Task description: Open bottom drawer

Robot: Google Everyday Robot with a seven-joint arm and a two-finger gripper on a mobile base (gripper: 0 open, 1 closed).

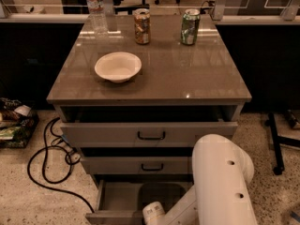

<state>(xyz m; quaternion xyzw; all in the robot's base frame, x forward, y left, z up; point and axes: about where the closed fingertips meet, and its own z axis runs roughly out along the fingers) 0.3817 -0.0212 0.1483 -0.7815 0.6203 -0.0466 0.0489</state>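
The bottom drawer (117,197) is the lowermost of three grey-beige drawers and stands pulled out, its pale inside showing at the bottom of the view. Its front edge (112,216) sits at the frame's lower border; its handle is out of view. My white arm (220,182) reaches down across the lower right. The wrist end (153,213) is low over the open drawer, and the gripper itself is below the frame's edge. The top drawer (150,134) and middle drawer (140,165) each show a black bar handle.
On the cabinet top (187,74) stand a white bowl (117,66), a water bottle (95,8) and two cans (142,26) (190,26). A black cable (47,149) loops on the floor at left beside clutter (14,123). A black stand base (276,144) is at right.
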